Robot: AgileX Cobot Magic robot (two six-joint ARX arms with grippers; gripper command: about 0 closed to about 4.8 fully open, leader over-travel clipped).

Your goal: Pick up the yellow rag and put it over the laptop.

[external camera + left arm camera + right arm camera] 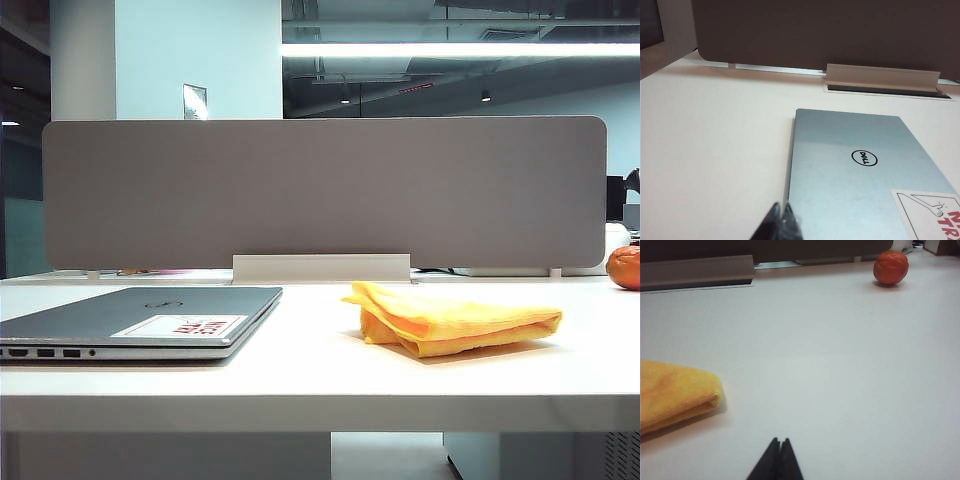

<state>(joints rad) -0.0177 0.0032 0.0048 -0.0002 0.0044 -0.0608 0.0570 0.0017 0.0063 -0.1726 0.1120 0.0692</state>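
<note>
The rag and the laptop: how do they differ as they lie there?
The rag is bright yellow, soft and folded into a lumpy heap; the laptop is grey, rigid, flat and closed. The rag lies right of the middle, the laptop to the left, apart from it. Both rest on the white table, untouched by either gripper.

laptop (pixel 860 170) lid: "DELL" logo | sticker (pixel 935 212): red lettering, partly cut off

1. Laptop (pixel 140 318): one, lid closed, on the table (pixel 320 385).
2. White sticker (pixel 180 326) with red lettering: one, on the laptop lid.
3. Yellow rag (pixel 450 322): one, folded, at 3 o'clock of the laptop.
4. Orange fruit (pixel 625 267): one, at 2 o'clock of the rag.
5. Grey divider panel (pixel 320 190): one, at 12 o'clock.
6. Grippers: two, left gripper (pixel 781 220) and right gripper (pixel 779 460), both closed.
</note>
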